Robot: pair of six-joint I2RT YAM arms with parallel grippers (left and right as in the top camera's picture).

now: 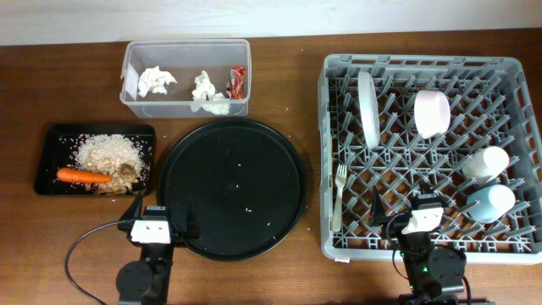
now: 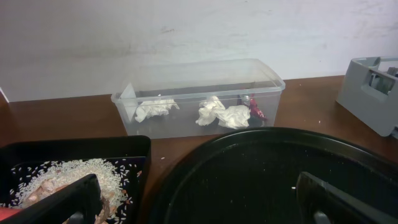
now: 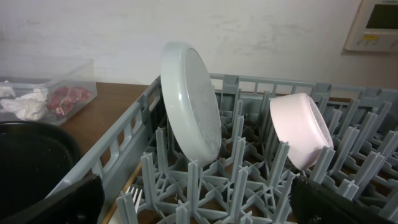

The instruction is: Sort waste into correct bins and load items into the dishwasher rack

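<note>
The grey dishwasher rack [image 1: 339, 76] holds the grey-white bowl [image 1: 367, 108] on edge, the pink bowl [image 1: 432, 113], the white cup [image 1: 485, 163], the light blue cup [image 1: 491, 202] and the pale fork [image 1: 340, 195]. The clear tub [image 1: 135, 97] holds white tissues [image 1: 156, 81] and the red wrapper [image 1: 238, 80]. The black rectangular tray [image 1: 51, 135] holds the carrot [image 1: 82, 176], beige scraps [image 1: 108, 152] and a brown lump [image 1: 127, 171]. My left gripper [image 1: 155, 222] is open and empty at the round tray's near edge. My right gripper [image 1: 421, 216] is open and empty over the rack's front edge.
A big round black tray [image 1: 233, 186] with a few rice grains lies between the small tray and the rack. The tub also shows in the left wrist view [image 2: 199, 99]. The two bowls show in the right wrist view [image 3: 189, 102], [image 3: 300, 127]. A wall stands behind the table.
</note>
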